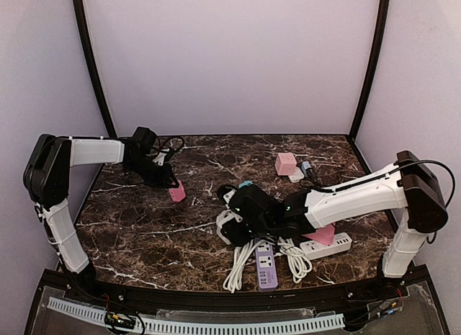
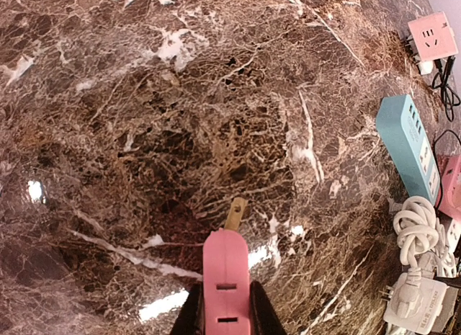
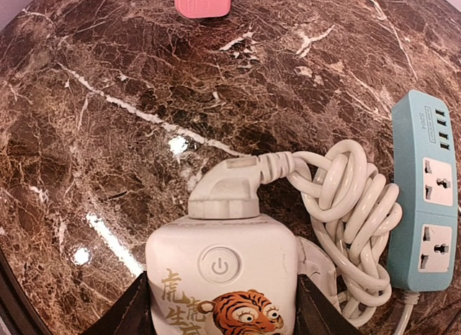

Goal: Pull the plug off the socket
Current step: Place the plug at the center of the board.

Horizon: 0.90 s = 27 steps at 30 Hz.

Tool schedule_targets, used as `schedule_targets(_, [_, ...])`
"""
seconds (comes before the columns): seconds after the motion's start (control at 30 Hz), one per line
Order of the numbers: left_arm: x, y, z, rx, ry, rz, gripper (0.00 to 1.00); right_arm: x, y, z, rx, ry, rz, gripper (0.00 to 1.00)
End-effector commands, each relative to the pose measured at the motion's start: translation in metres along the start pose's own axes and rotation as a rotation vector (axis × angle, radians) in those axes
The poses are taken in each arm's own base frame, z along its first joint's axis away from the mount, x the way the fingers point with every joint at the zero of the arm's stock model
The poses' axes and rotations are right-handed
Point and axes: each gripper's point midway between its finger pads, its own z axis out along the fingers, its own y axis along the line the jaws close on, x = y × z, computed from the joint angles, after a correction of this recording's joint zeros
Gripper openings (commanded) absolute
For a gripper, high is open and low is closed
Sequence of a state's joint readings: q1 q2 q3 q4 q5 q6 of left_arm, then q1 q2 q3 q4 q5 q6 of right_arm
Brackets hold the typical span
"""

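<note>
Marble table (image 1: 144, 234): carries all items noted.

Power strips: blue strip (image 3: 426, 198) lies just right of the coiled white cord (image 3: 353, 220). Purple strip (image 1: 266, 266) and white strip (image 1: 328, 245) lie at the near edge.

Right gripper (image 3: 223, 306): fingers clamped on both sides of the white socket cube (image 3: 220, 270), which bears a tiger print and a power button. A white plug (image 3: 225, 194) sits seated against the cube's far face, its cord running into the coil.

Left gripper (image 1: 171, 184): fingers narrow, pinching the pink plug (image 2: 226, 277), which is well apart from the cube. One brass prong (image 2: 235, 214) is exposed at its tip, pointing down at bare marble. Whether it touches the surface cannot be told.
</note>
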<state>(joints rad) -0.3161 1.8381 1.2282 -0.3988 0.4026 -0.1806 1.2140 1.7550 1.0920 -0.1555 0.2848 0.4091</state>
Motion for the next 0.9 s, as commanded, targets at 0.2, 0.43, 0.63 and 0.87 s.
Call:
schedule_targets(0.2, [0.007,0.026,0.006,-0.01,0.043,-0.075,0.27,-0.042,0.015,-0.026,-0.05,-0.174,-0.001,0.0])
schedule_targets(0.43, [0.008,0.025,0.003,-0.014,0.044,-0.096,0.66,-0.051,0.023,-0.037,-0.074,-0.234,-0.053,0.0])
schedule_targets(0.63, [0.001,0.025,-0.013,-0.051,-0.002,-0.079,0.86,-0.059,0.023,-0.047,-0.08,-0.281,-0.072,0.0])
schedule_targets(0.87, [-0.019,-0.006,-0.061,-0.003,-0.17,0.018,0.88,-0.067,0.018,-0.066,-0.087,-0.376,-0.073,0.0])
